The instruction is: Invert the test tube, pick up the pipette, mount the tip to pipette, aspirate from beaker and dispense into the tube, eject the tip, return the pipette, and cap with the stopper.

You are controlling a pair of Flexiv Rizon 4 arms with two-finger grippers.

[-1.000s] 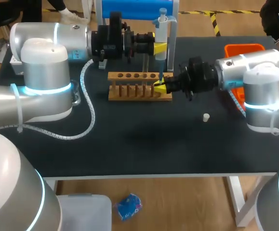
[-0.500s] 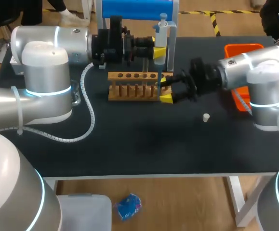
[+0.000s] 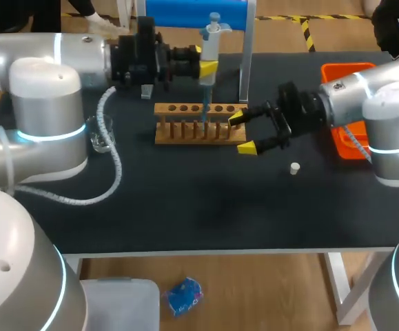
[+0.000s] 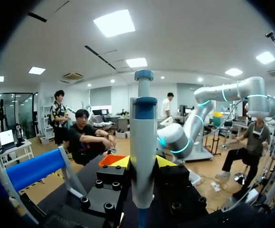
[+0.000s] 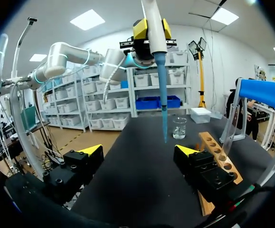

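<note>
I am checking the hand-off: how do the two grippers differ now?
The left gripper is shut on the pipette; the right gripper is open and empty. The left one is raised high; the right one is low beside the rack's end. Both have yellow tips.

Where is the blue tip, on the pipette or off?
On. The blue tip points down from the white pipette, held upright in the left end effector.
</note>
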